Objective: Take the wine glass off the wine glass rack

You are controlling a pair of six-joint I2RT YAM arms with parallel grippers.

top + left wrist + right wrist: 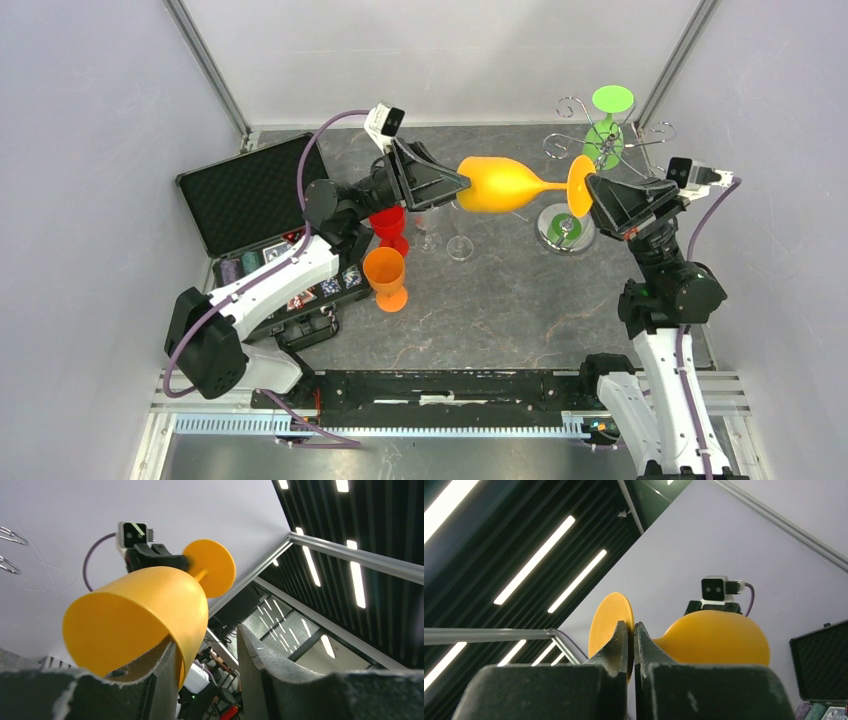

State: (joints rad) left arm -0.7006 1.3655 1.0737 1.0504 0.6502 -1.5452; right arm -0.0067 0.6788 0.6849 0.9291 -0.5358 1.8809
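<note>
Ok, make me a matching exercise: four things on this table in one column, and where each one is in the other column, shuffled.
Things:
1. yellow wine glass
2. green wine glass
3. orange goblet
4. black case

Places:
A. on the wine glass rack
B. open, at the table's left side
C. upright on the table beside the black case
D. sideways in the air, foot in the right gripper

Pairs: 1-D, 2-A, 3-C, 4-B

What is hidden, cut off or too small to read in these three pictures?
Right wrist view: the stem of the yellow wine glass is mostly hidden behind the right fingers.
Left wrist view: the wine glass rack is cut by the left edge; only wire curls show.
Top view: the items in the black case are too small to name.
</note>
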